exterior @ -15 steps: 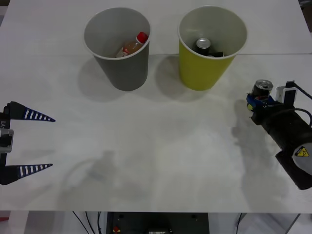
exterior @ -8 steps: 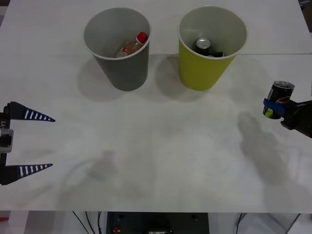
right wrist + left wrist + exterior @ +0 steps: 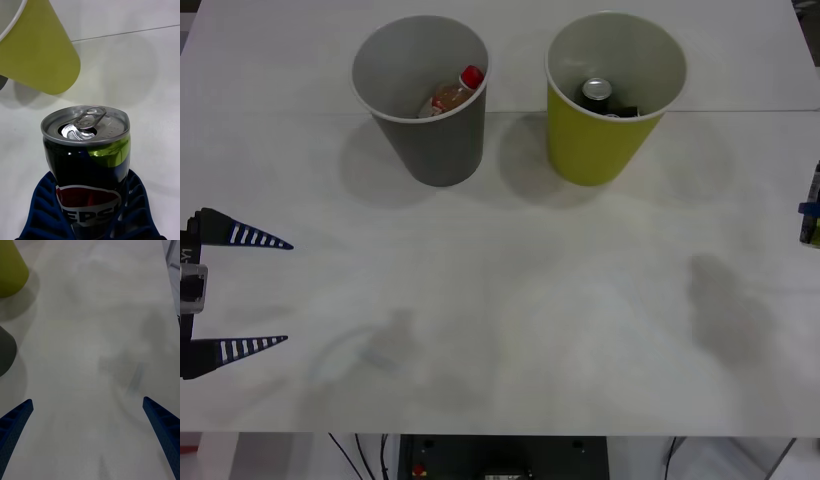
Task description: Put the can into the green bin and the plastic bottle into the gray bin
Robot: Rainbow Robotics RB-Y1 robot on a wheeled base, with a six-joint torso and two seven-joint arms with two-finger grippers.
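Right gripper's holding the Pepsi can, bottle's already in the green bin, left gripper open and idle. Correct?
One error: the plastic bottle lies in the gray bin, not the green bin, as the front view shows. The rest stands: the right gripper holds the can, and the left gripper sits open at the table's left edge.

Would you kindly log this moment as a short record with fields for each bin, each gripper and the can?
gray bin: upright on the table, plastic bottle inside
green bin: upright beside the gray bin, a second can inside
can: upright, held off the table at its right edge
right gripper: shut on the can
left gripper: open, raised at the table's left edge, holding nothing
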